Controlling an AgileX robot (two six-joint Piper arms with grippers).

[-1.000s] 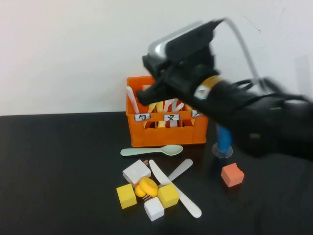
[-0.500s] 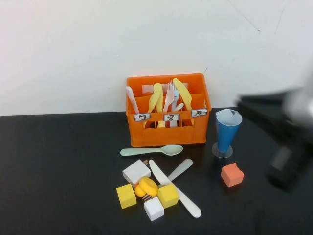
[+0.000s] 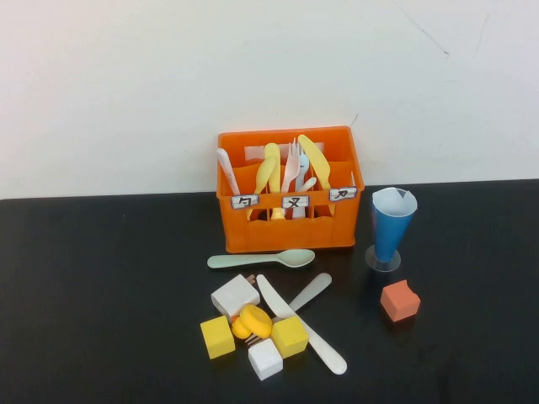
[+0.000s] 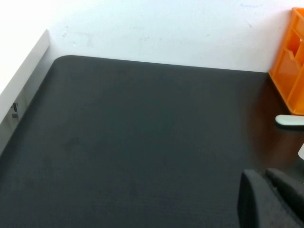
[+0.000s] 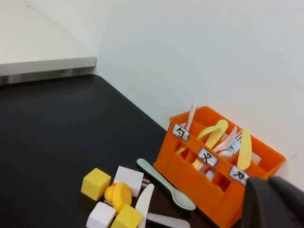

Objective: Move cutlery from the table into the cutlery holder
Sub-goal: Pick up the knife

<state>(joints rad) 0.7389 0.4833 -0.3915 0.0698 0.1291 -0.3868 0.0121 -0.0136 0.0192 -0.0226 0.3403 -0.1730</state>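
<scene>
The orange cutlery holder (image 3: 286, 220) stands at the back of the black table (image 3: 101, 295) and holds several utensils upright, among them a yellow spoon (image 3: 269, 167). In front of it lie a pale green spoon (image 3: 261, 259), a cream-white knife (image 3: 301, 325) and a light grey utensil (image 3: 311, 291) crossed under the knife. Neither arm shows in the high view. My left gripper (image 4: 263, 175) is shut and empty over bare table left of the holder (image 4: 289, 71). My right gripper (image 5: 267, 181) is shut and empty, high up and well away to the right of the holder.
A yellow rubber duck (image 3: 253, 321) sits among yellow cubes (image 3: 217, 337) and white cubes (image 3: 235, 296) beside the knife. A blue cone-shaped cup (image 3: 392, 225) stands right of the holder, with an orange cube (image 3: 399, 300) in front of it. A white wall runs behind the table.
My right arm, which was over the holder, swept away to the right and left the high view. The objects on the table have not moved.
</scene>
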